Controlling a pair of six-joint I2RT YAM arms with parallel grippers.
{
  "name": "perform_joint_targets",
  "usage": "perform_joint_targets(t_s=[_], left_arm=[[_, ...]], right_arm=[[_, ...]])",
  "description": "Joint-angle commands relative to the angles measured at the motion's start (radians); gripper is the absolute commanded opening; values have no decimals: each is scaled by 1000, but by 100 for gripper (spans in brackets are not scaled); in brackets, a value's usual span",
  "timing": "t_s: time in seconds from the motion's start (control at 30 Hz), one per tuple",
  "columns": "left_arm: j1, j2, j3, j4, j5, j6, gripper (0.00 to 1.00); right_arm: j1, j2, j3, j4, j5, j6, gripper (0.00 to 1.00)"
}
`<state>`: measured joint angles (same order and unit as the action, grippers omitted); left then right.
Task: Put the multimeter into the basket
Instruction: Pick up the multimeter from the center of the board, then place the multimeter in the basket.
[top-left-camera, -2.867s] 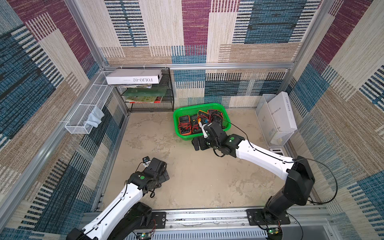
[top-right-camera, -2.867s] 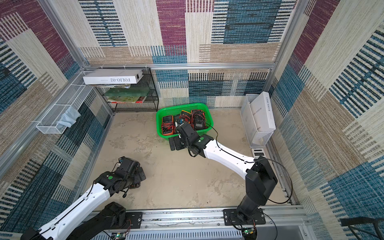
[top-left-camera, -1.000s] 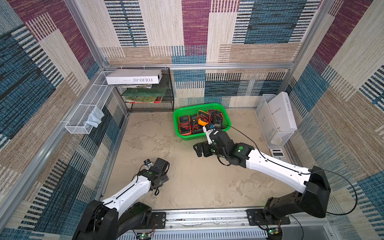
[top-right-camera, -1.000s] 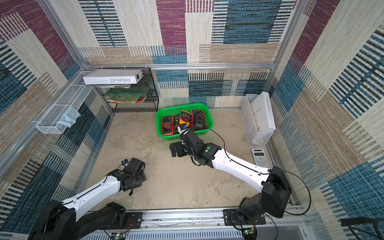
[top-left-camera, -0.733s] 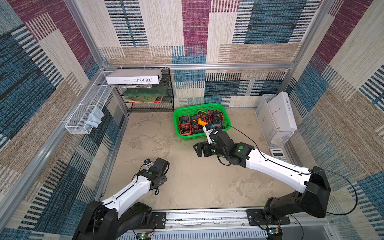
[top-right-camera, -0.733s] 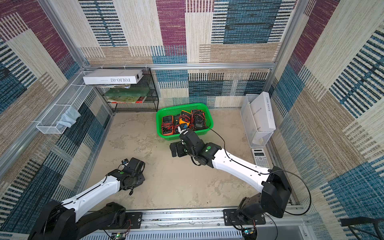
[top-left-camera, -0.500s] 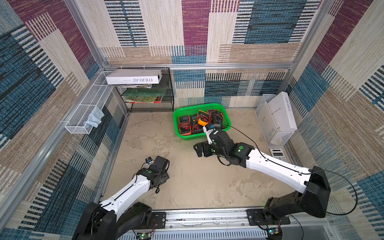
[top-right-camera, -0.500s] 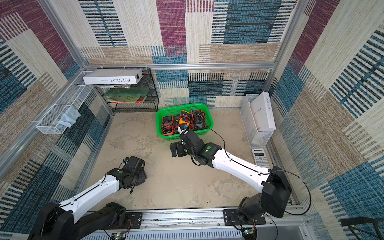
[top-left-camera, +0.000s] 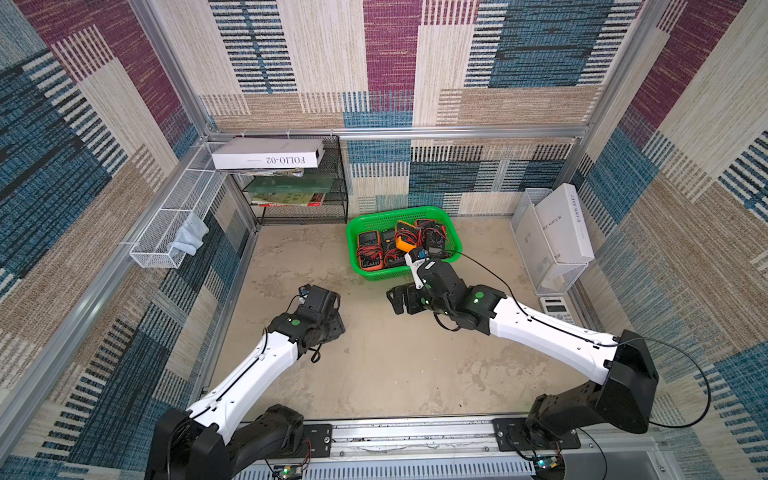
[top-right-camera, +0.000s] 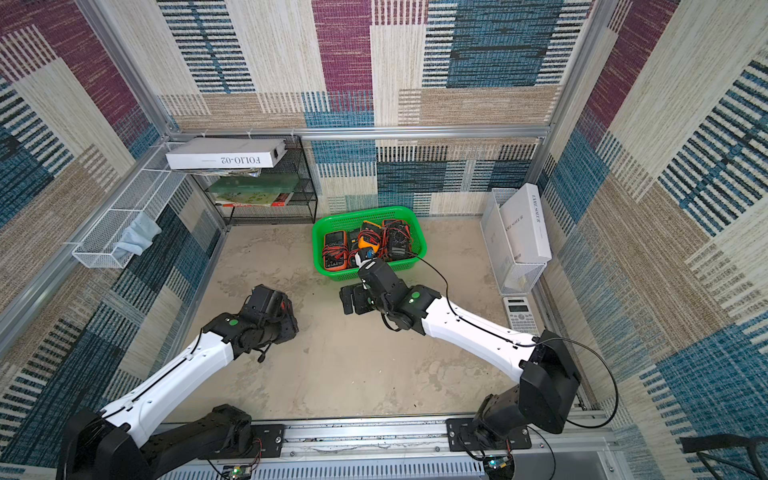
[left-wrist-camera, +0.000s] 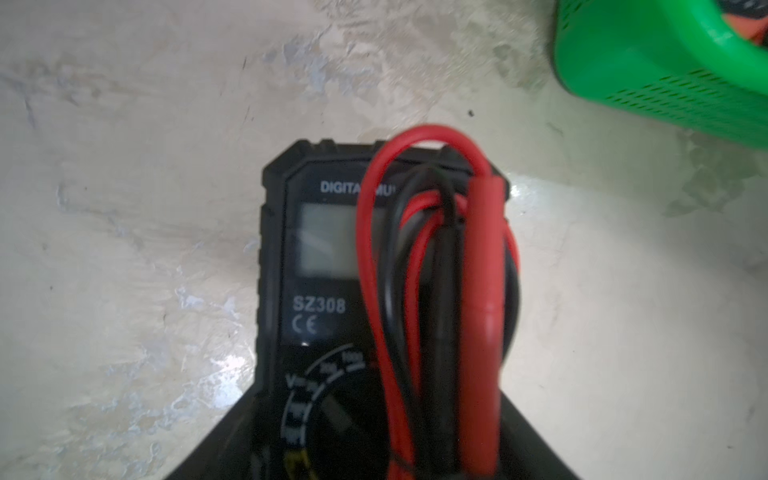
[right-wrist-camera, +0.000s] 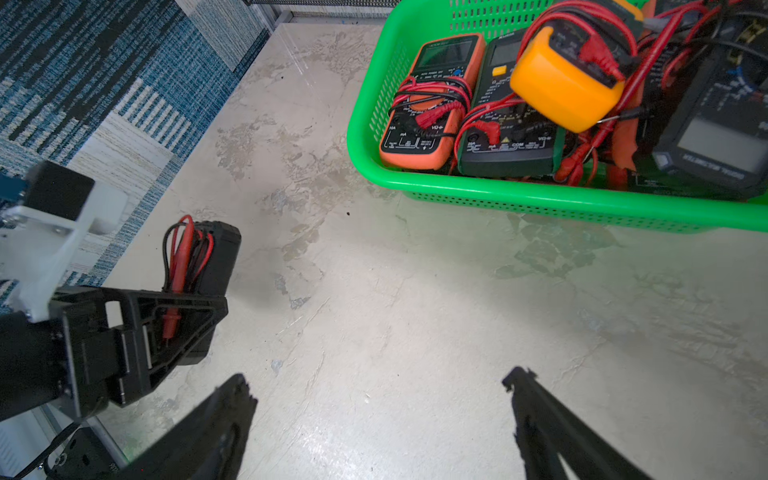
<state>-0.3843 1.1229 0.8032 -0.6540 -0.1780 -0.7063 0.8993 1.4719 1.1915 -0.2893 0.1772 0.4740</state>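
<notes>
In both top views the left gripper hangs low over the stone-patterned tabletop. The green basket lies well ahead of it and off to its right. The wrist hides nearly all of its load, and only a fleck of red shows at the jaws. The right gripper hovers just short of the basket's near rim, spread wide and empty.

In the left wrist view the jaws are clamped on a black digital multimeter marked SZ308. They hold it by the lower half, around the dial, and the display end juts past the fingertips. Red and black test leads are wound lengthwise over its face. A corner of the basket sits beyond the tips.

In the right wrist view, between this gripper's parted fingers is bare table. The held multimeter is off to its side and seems lifted clear of the surface, though the angle leaves that unsure. The basket ahead already holds several meters in a tangle of cable.

The case looks rigid, fairly light and smooth-sided, so squeezing across its flanks suits it. The leads are the floppy part — likely to snag on the rim or the cables inside.
</notes>
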Motion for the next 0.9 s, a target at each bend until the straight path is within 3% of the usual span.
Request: perform_joint_targets(t_s=[0.0, 0.33, 0.87], left_arm=[[0, 24, 69, -25, 15, 82, 15], [-6, 167, 306, -26, 50, 195, 14], [-22, 519, 719, -19, 65, 311, 14]], right_arm=[[-12, 6, -1, 21, -13, -2, 99], [-62, -12, -30, 60, -54, -27, 100], [-265, -90, -115, 133, -173, -32, 100]])
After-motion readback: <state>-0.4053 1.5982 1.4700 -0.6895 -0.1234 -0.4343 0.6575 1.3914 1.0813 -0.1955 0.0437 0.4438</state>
